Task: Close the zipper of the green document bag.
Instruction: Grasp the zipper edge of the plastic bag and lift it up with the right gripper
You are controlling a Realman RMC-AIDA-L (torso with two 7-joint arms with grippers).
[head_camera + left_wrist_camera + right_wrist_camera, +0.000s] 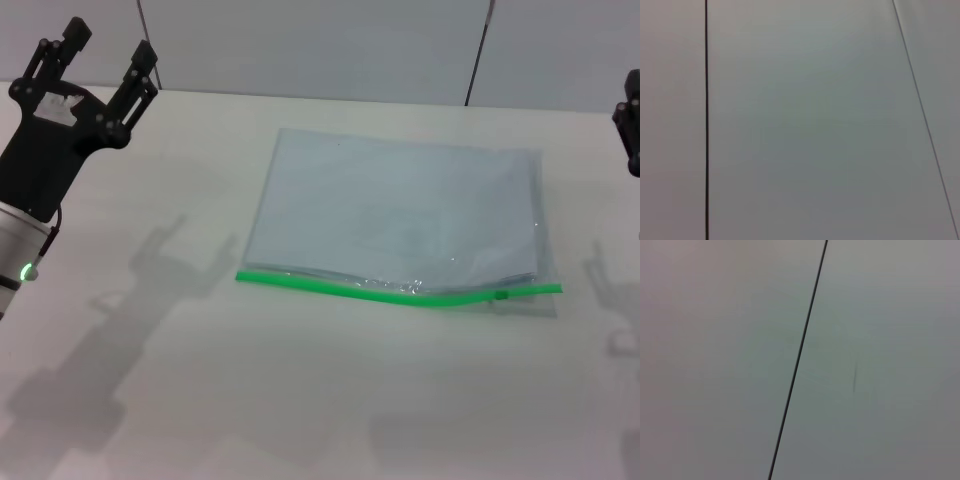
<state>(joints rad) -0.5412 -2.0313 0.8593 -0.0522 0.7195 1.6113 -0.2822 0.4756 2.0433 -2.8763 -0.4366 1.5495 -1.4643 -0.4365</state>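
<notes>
The green document bag (395,215) lies flat in the middle of the table, a translucent pale blue-grey pouch with white paper inside. Its bright green zipper (395,290) runs along the near long edge, bulging slightly, and the small slider tab (501,293) sits near the right end. My left gripper (105,60) is raised at the far left, well away from the bag, fingers spread open and holding nothing. Only a dark sliver of my right gripper (631,120) shows at the right edge. Both wrist views show only blank wall panels.
The white table (300,400) stretches around the bag, its far edge meeting grey wall panels (320,40) with dark seams. Shadows of both arms fall on the table at left and right.
</notes>
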